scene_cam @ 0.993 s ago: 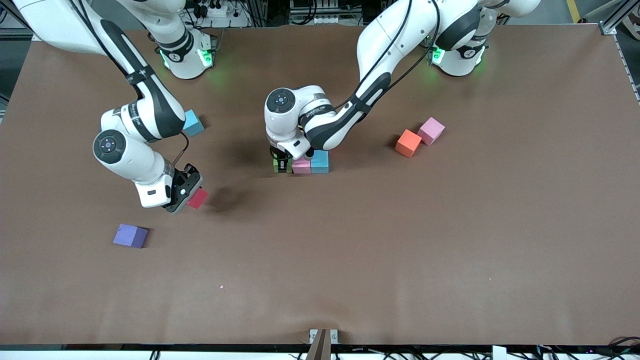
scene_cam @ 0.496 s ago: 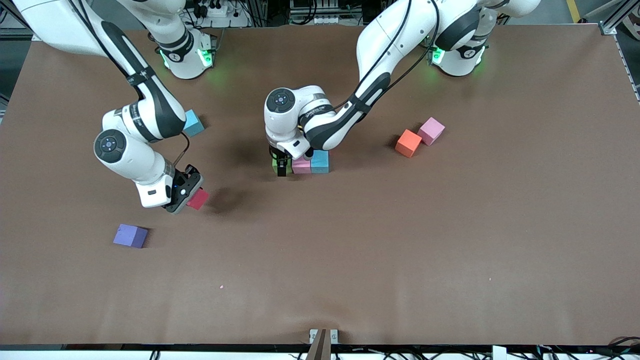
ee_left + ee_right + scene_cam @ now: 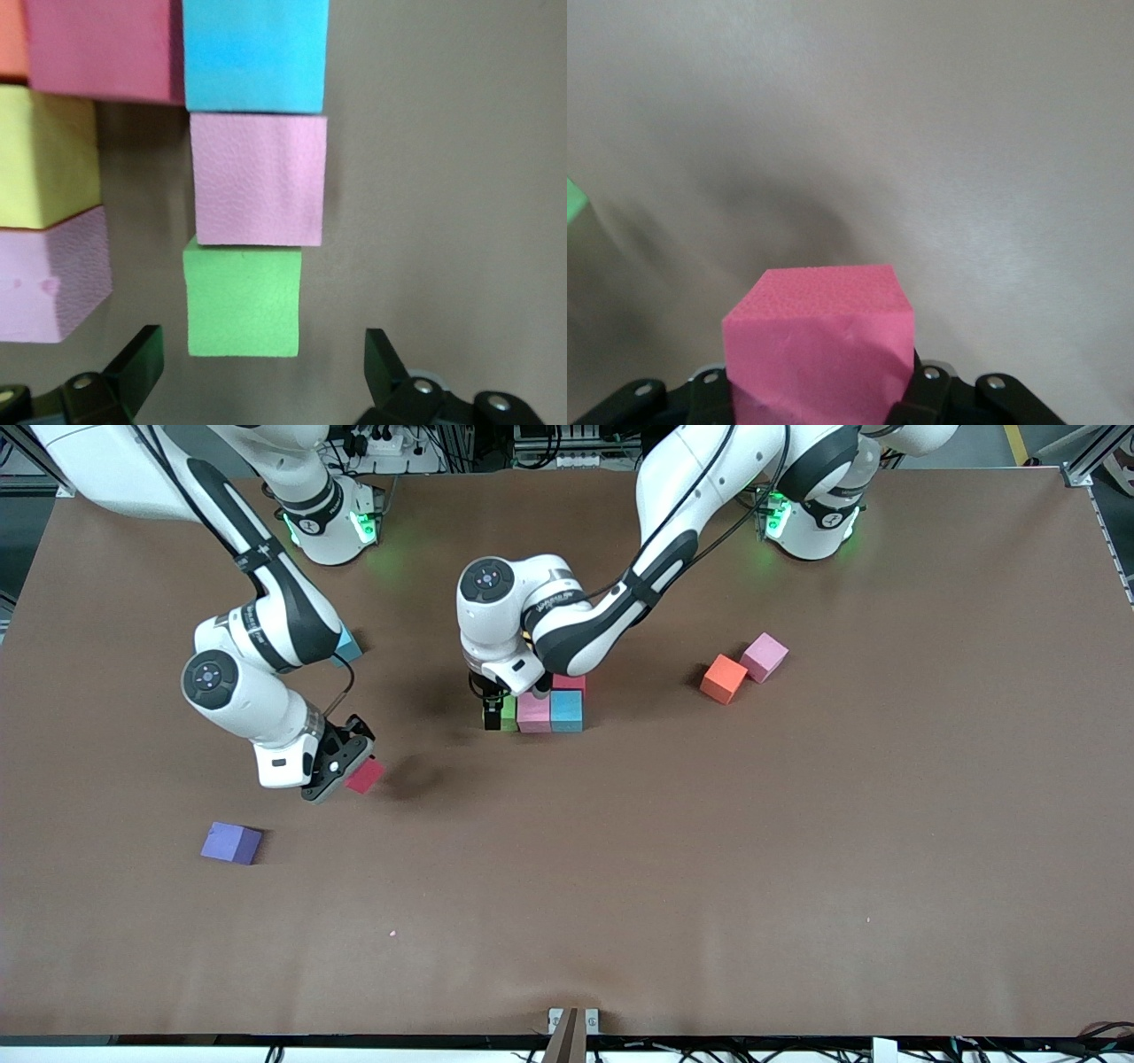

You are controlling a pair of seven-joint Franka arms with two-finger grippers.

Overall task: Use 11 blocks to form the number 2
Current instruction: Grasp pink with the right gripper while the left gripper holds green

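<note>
Blocks of the number 2 (image 3: 536,707) sit mid-table: in the row nearest the front camera, a green cube (image 3: 507,714), a pink cube (image 3: 533,713) and a blue cube (image 3: 567,710) lie edge to edge, the green at the end toward the right arm. My left wrist view shows that green cube (image 3: 243,301) lying slightly askew against the pink one (image 3: 258,178), with more placed cubes alongside: a red one (image 3: 102,49), a yellow one (image 3: 44,155) and another pink one (image 3: 49,274).

My left gripper (image 3: 496,710) hangs just above the green cube with its jaws spread wide and nothing between them. My right gripper (image 3: 341,766) is up over bare table (image 3: 620,850) toward the right arm's end, jaws closed on a red block (image 3: 364,775).

I judge the green cube's placing done and the red block's delivery the step in hand. Next I must lift my left arm clear of the figure, then bring the red block in and set it flush against its neighbours without nudging the row.

Spare blocks wait: a purple cube (image 3: 231,842) nearer the front camera than my right gripper, a blue cube (image 3: 347,646) half hidden by my right arm, and an orange cube (image 3: 724,678) touching a pink cube (image 3: 764,656) toward the left arm's end.

A second ago my left gripper was clamped on the green cube; it has since let go and risen, uncovering a red cube (image 3: 569,683). My right gripper has edged toward the figure.
</note>
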